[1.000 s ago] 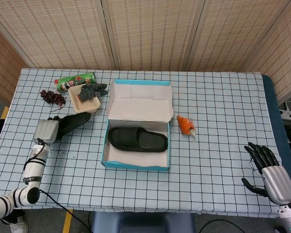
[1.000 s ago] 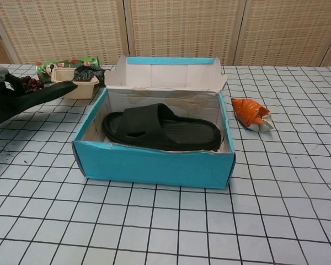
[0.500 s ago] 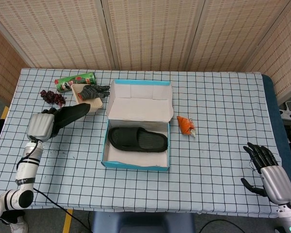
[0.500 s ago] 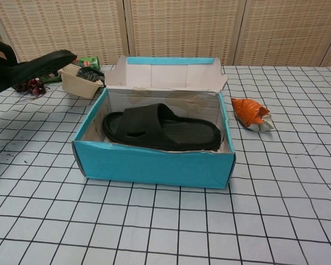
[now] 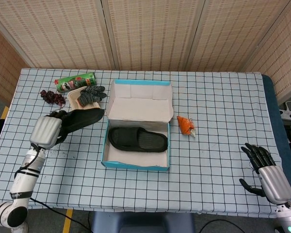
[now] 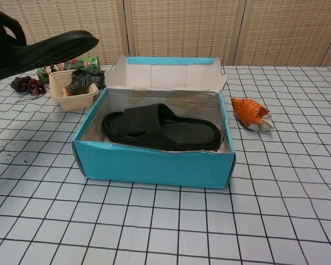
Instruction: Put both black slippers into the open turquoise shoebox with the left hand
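Note:
The turquoise shoebox stands open mid-table with its lid flap upright at the back. One black slipper lies flat inside it. My left hand grips the second black slipper by its strap end and holds it in the air left of the box, heel pointing toward the box. In the chest view the slipper and some of the hand's fingers show, high at the upper left. My right hand hangs open at the table's front right, holding nothing.
A beige tray with a grey-black glove sits left of the box lid. Behind it lies a green can, and dark grapes lie left of the tray. An orange crumpled wrapper lies right of the box.
My left hand has lifted the second slipper off the table and carried it up and rightward toward the box. The right hand barely moved.

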